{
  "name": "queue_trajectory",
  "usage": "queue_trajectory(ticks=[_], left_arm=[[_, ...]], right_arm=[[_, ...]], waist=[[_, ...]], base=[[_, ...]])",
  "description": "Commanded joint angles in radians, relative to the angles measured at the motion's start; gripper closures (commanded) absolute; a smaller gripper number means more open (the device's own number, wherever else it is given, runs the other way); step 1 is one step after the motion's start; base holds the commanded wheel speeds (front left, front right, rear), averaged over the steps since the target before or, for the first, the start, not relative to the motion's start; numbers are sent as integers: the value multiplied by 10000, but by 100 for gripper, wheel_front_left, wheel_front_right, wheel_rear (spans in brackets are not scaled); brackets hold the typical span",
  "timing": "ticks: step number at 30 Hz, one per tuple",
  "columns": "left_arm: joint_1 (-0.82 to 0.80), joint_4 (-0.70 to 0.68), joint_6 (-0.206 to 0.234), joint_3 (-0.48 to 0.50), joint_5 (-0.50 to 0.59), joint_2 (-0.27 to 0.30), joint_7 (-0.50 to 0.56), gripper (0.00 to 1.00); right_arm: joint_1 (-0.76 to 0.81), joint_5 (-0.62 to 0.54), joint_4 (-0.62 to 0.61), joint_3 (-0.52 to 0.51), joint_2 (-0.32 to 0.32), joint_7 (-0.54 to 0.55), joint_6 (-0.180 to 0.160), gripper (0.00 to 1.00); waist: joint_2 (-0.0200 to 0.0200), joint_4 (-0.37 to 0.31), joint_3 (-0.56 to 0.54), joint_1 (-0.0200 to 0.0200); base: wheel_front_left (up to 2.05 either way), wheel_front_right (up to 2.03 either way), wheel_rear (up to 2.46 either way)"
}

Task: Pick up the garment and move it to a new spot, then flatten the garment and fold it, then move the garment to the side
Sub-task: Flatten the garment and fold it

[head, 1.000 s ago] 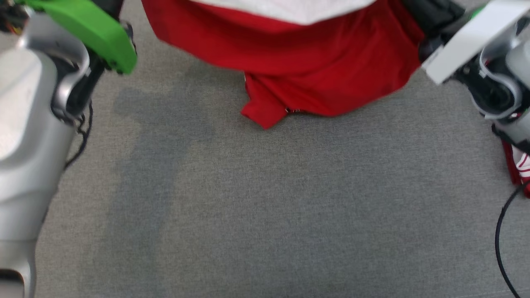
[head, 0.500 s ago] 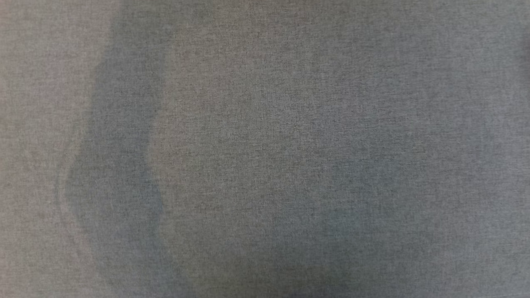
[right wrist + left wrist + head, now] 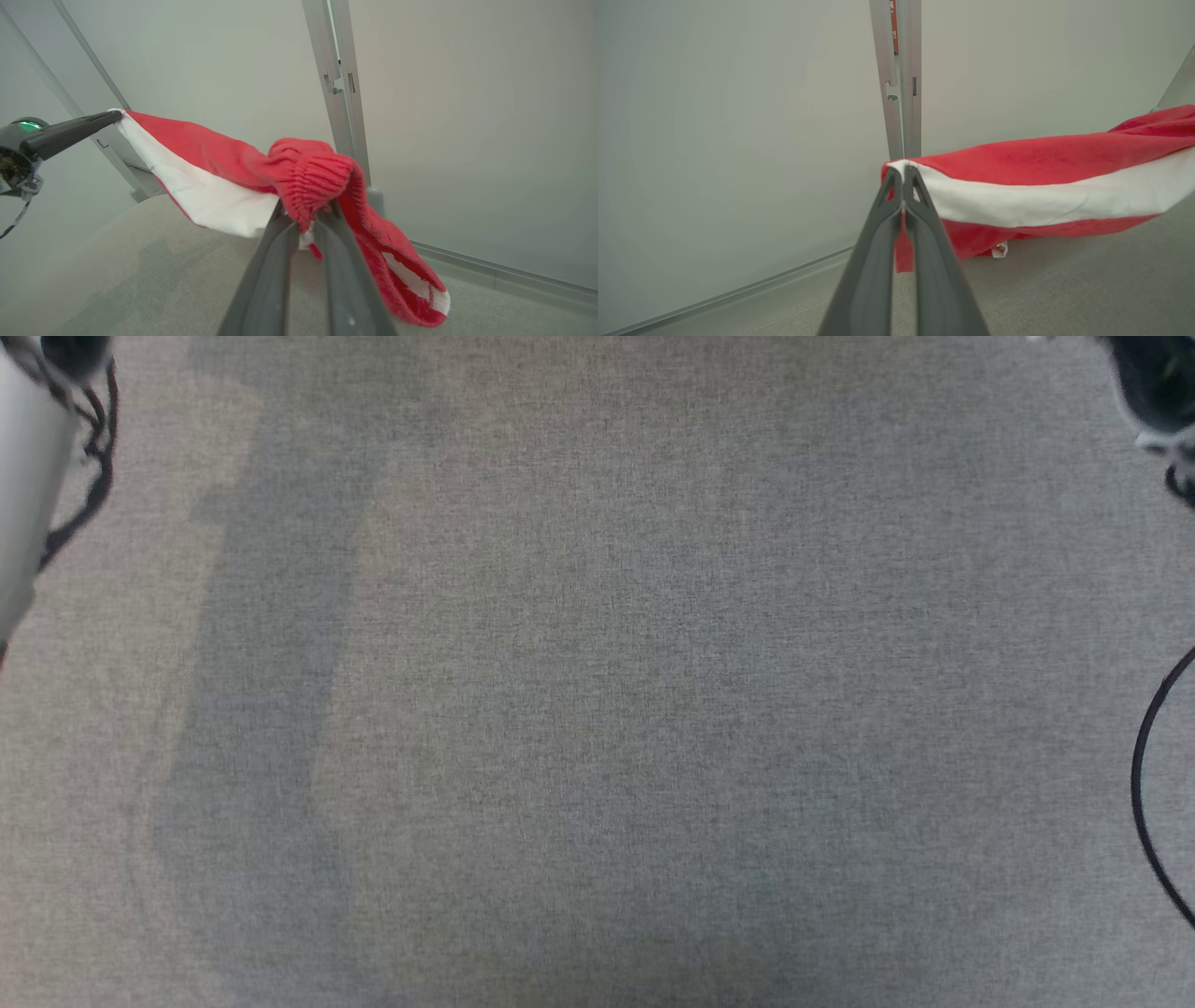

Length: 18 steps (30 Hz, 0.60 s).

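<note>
Where the left wrist view looks along its own fingers, the left gripper (image 3: 903, 179) is clenched on a corner of the garment (image 3: 1041, 186). Its two dark fingers press together, with a white-edged fold pinched at the tips and a red flap hanging down between them. From that corner the garment, red with a broad white band, runs off to the right of that view, lifted above the grey fabric surface (image 3: 1087, 289). Its lowest red fold and a small white tag (image 3: 1000, 249) hang close to the surface, though whether they touch it cannot be told. In the right wrist view the right gripper (image 3: 306, 219) grasps a bunched, ribbed red part of the garment, with cloth heaped over the fingertips. A red-and-white end droops to the right of the fingers, down near the surface. At the left of that view the left gripper holds the opposite corner, so the garment hangs stretched between the two. A grey metal post (image 3: 903, 70) and pale wall panels (image 3: 738, 116) stand behind. In the head view a pale forearm (image 3: 28, 476) sits at the upper left, and a black cable (image 3: 1141, 784) curves along the right edge over the surface.
</note>
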Motion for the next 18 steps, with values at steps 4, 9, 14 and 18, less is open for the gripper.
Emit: queue_trajectory(ticks=[4,9,14,18], left_arm=[[1951,-606,-18,-431,-1321,720,631,100],[4121,-1532,-9,-1069,-2539,1615,2035,100],[5884,-2719,281,-1506,-3387,2473,3361,100],[7076,-4150,855,-1769,-3926,3164,4075,100]], right_arm=[[1478,559,-309,719,-86,-67,6,100],[3187,739,-623,1148,-326,766,6,100],[4691,988,-921,1233,-451,2310,4,100],[5729,1232,-1354,1246,-621,3532,4,100]], waist=[[0,-254,-1620,-2],[0,-397,-3206,-2],[0,-555,-4389,-2],[0,-655,-5003,-2]], base=[[0,0,0],[0,0,0],[0,0,0],[0,0,0]])
